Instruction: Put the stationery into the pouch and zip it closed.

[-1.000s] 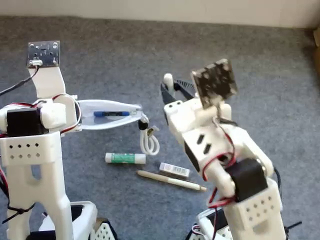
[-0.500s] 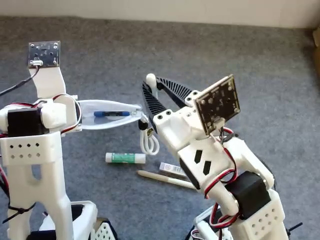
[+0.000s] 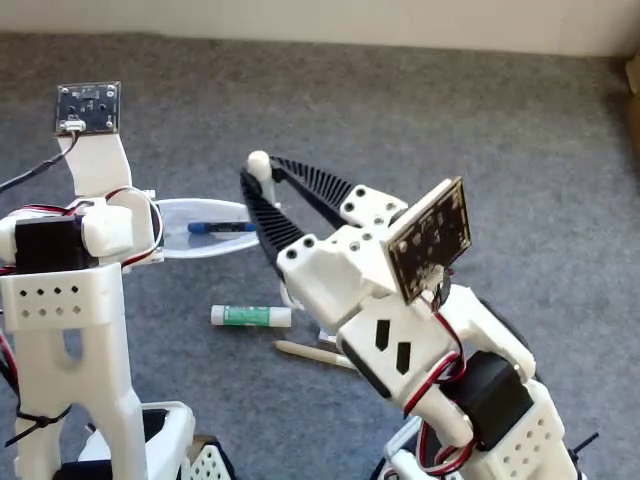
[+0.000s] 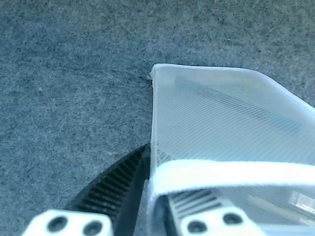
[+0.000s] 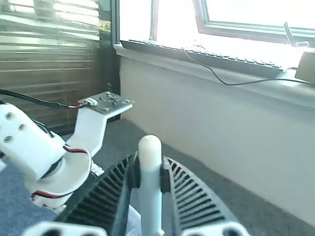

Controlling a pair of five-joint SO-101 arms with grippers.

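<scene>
Between the fingers of the left claw [image 4: 150, 164] sits one end of the clear mesh pouch [image 4: 221, 118], pinched tight. The rest of the pouch hangs over the grey counter [image 3: 520, 150] and stretches away from that claw's tips, with a blue pen [image 3: 220, 227] inside it. Over the pouch's end farthest from the left claw, as the high view shows it, is the right claw [image 3: 261, 172]. It is angled up off the counter and closed at its tips on a white stick [image 5: 149, 147] with a rounded end. Back from both claws, toward the arms' bases, a green-labelled glue stick [image 3: 250, 316] lies on the counter. Near it is a pale pencil [image 3: 305, 352], partly hidden under the right arm.
</scene>
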